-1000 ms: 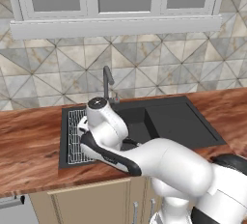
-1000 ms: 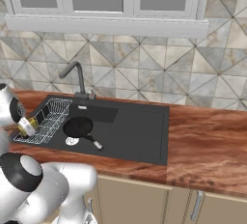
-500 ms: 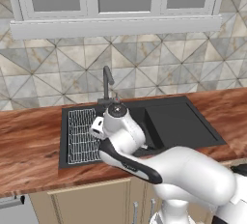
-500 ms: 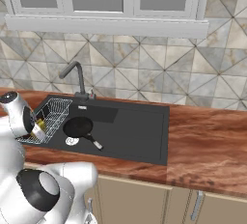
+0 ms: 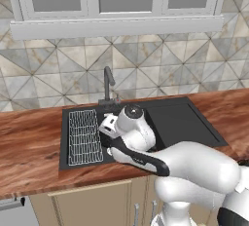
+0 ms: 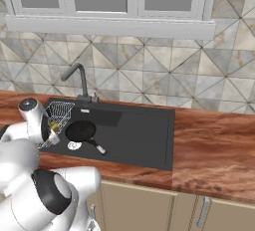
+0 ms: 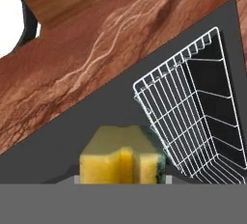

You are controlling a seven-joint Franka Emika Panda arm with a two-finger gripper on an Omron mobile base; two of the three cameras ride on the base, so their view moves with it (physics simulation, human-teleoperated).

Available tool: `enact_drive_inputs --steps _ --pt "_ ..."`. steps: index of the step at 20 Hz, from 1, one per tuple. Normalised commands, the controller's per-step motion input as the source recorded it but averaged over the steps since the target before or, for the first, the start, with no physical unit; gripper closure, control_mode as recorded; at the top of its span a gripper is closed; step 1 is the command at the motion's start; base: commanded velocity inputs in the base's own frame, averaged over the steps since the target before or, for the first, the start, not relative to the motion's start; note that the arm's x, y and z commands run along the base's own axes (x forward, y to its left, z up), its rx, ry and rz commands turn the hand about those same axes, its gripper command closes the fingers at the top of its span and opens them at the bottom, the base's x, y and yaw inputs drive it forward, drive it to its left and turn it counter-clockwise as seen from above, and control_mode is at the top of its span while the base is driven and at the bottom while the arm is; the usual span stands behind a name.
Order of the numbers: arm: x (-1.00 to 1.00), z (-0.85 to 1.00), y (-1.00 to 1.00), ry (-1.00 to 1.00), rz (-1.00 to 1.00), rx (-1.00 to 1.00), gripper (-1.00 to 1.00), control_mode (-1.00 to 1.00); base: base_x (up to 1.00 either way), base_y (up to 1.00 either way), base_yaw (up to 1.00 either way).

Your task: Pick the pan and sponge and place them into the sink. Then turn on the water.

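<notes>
My gripper (image 7: 121, 170) is shut on the sponge (image 7: 120, 158), a yellow block with a green side, squeezed in at its middle. It hangs over the left part of the black sink (image 6: 144, 135), beside the white wire rack (image 7: 193, 121). In the right base view the gripper (image 6: 51, 129) sits just left of the pan (image 6: 79, 131), which lies in the basin with its handle pointing toward the front right. In the left base view the hand (image 5: 109, 124) is at the rack's right edge and the arm hides the pan. No water runs from the faucet (image 6: 77, 78).
Wooden counter (image 6: 214, 150) runs on both sides of the sink and along its front edge. The faucet (image 5: 108, 81) stands at the back rim, against a tiled wall. A round silver drain (image 6: 73, 146) lies in front of the pan.
The arm has swung to the right with the sponge in its grip, from over the wire rack toward the basin. The pan has stayed where it was.
</notes>
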Motion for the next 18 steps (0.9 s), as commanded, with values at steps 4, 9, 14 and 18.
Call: enact_drive_inputs --steps 4,9,14,18 --pt "0.38 -0.07 -0.13 0.03 0.01 0.04 1.00 -1.00 0.00 0.00 0.00" --pt "0.19 -0.15 0.00 -0.08 0.01 -0.03 1.00 -1.00 0.00 0.00 0.00" --pt "0.19 -0.19 -0.03 -0.10 0.01 -0.02 1.00 -1.00 0.00 0.00 0.00" --pt "0.27 -0.08 -0.16 -0.03 0.01 0.00 1.00 -1.00 0.00 0.00 0.00"
